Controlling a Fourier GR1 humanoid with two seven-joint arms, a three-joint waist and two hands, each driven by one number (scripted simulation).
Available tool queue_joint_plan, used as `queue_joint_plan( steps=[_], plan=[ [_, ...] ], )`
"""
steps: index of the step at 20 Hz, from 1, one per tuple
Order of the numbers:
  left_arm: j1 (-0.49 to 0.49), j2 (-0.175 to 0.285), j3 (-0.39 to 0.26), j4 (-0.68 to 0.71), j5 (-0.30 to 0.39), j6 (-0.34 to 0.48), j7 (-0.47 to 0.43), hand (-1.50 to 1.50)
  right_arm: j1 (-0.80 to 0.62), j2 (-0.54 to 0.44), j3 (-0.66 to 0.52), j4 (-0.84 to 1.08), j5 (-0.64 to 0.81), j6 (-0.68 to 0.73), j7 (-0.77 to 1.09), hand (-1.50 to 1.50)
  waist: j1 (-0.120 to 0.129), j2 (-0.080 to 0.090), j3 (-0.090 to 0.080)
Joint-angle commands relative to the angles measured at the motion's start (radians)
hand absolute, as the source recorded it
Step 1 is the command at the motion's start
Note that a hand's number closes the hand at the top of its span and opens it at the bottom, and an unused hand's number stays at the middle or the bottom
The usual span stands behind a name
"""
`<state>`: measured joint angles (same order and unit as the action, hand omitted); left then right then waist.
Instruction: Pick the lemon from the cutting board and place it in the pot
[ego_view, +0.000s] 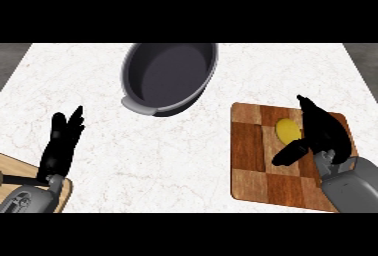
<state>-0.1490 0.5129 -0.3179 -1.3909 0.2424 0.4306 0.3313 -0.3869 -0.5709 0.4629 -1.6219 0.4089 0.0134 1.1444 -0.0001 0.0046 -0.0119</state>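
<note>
The white counter (96, 80) fills the view, and on its far part, near the middle, stands the dark pot (168, 75), which is oval and has nothing inside. At the right side lies the wooden cutting board (251, 165), well apart from the pot. The right hand (325, 132) is over this board. Its fingers (306, 107) are stretched nearly straight toward the far edge, its thumb (289, 154) is spread out to the left, and it holds nothing yet. The left hand (59, 147) rests open at the lower left with fingers up, far from the board, so the right hand is clearly the nearer one. The lemon (286, 130) lies on the board just to the left of the right palm, in the gap between the thumb and the fingers, and the hand partly hides its right side. Whether the palm already touches it cannot be told. Its long axis seems to run along the fingers, so probably the hand must only close sideways around the lemon. After that the way to the pot goes to the left and away from the robot.
</note>
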Motion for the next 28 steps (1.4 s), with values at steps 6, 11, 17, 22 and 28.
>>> queue_joint_plan(
  steps=[6, 11, 17, 22, 28],
  plan=[
    [0.031, 0.094, 0.042, -0.046, -0.054, -0.004, 0.027, 0.00, -0.024, 0.102, -0.019, 0.158, 0.107, -0.021, 0.027, -1.50, 0.017, -0.005, 0.012],
    [-0.004, 0.076, 0.057, -0.009, -0.058, -0.016, 0.038, 0.00, -0.046, 0.082, -0.089, 0.188, 0.098, 0.051, 0.025, -1.50, 0.007, -0.004, 0.012],
    [0.009, 0.101, 0.086, -0.057, -0.049, -0.031, 0.066, 0.00, -0.025, 0.146, -0.095, 0.253, 0.111, 0.050, 0.008, -1.50, 0.014, -0.005, 0.012],
    [-0.002, 0.086, 0.110, 0.016, -0.056, -0.057, 0.024, 0.00, -0.006, 0.153, -0.131, 0.291, 0.118, 0.053, -0.057, -1.50, 0.003, -0.004, 0.012],
    [0.049, 0.072, 0.097, -0.033, -0.087, -0.045, 0.035, 0.00, 0.005, 0.195, -0.154, 0.292, 0.141, 0.041, -0.072, -1.50, 0.004, -0.006, 0.012]
  ],
)
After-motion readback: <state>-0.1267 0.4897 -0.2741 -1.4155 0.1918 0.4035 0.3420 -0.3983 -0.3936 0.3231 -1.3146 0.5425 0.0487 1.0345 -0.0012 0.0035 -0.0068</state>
